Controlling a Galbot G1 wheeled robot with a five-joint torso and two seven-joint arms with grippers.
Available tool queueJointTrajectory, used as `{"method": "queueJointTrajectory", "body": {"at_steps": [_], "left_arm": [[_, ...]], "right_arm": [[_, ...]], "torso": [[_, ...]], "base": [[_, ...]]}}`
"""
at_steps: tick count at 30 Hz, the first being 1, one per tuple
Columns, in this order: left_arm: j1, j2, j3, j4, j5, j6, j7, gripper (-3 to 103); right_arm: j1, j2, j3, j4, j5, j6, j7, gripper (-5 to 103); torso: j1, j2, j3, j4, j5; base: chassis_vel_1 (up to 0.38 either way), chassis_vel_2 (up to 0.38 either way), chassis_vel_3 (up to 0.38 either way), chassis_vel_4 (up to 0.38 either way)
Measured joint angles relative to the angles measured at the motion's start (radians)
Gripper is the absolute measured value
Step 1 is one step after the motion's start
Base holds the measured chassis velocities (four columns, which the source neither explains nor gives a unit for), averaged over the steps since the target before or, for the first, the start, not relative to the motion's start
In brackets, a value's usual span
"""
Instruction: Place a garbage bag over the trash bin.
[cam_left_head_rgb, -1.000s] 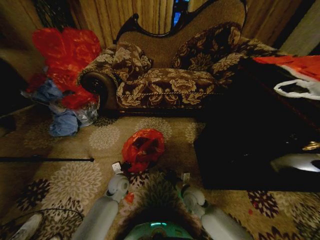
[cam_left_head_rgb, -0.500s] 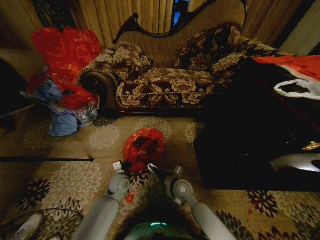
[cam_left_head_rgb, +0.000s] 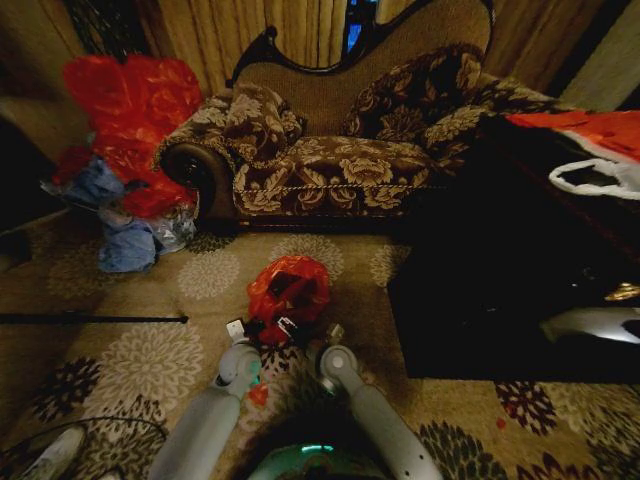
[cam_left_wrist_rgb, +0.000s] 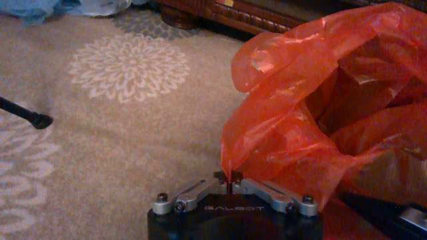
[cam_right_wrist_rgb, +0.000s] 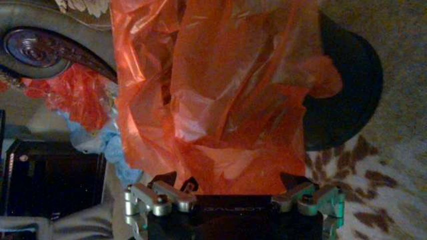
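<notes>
Living room, tan carpet with big pale flower medallions (cam_left_head_rgb: 150, 360), brown floral sofa with carved dark wood trim (cam_left_head_rgb: 330, 165) at the back, large black low desk (cam_left_head_rgb: 500, 290) off to the robot's right. Huge red plastic heap (cam_left_head_rgb: 135, 110) against the sofa arm on the left, not the one in play.

Out front on the floor: thin glossy bright red plastic garbage bag (cam_left_head_rgb: 288, 290), bunched and puffed up over the small round black trash bin (cam_right_wrist_rgb: 343, 100), dark rim peeking out along one side in the right wrist view. Mouth of the bag not yet stretched round the rim, so probably mid-way through the fitting.

Left gripper (cam_left_wrist_rgb: 228, 186) at the near left edge of the bag, fingers pinched together on a thin tip of red film. Right gripper (cam_right_wrist_rgb: 233, 192) tight against the near right edge, fingers spread wide with a broad fold of bag between them. Bag straight ahead of both, rising away from the fingers, both arms about equally close.
</notes>
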Motion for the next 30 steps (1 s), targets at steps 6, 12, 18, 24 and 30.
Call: {"method": "queueJointTrajectory", "body": {"at_steps": [6, 12, 18, 24, 30], "left_arm": [[-0.005, 0.0, 0.0, -0.005, -0.004, 0.0, -0.004, 0], [-0.007, -0.002, 0.001, -0.018, -0.011, 0.0, -0.01, 0], [-0.009, -0.004, 0.002, -0.024, -0.016, -0.003, -0.018, 0], [-0.004, -0.005, 0.003, -0.028, -0.015, -0.009, -0.019, 0], [0.007, -0.005, 0.004, -0.042, -0.01, -0.017, -0.018, 11]], "right_arm": [[0.015, 0.031, 0.003, -0.075, -0.051, 0.001, -0.039, 95], [0.015, 0.04, 0.007, -0.115, -0.079, 0.005, -0.058, 71], [0.012, 0.04, 0.004, -0.126, -0.107, 0.013, -0.063, 54], [-0.007, 0.022, -0.009, -0.11, -0.136, 0.021, -0.057, 27], [-0.019, 0.003, -0.018, -0.095, -0.17, 0.031, -0.037, 6]], "torso": [[0.0, 0.0, 0.0, 0.0, 0.0001], [0.0, 0.0, 0.0, 0.0, 0.0002], [0.0, 0.0, 0.0, 0.0, 0.0002], [0.0, 0.0, 0.0, 0.0, 0.0002], [0.0, 0.0, 0.0, 0.0, 0.0002]], "base": [[0.0, 0.0, 0.0, 0.0], [0.0, 0.0, 0.0, 0.0], [0.0, 0.0, 0.0, 0.0], [0.0, 0.0, 0.0, 0.0], [0.0, 0.0, 0.0, 0.0]]}}
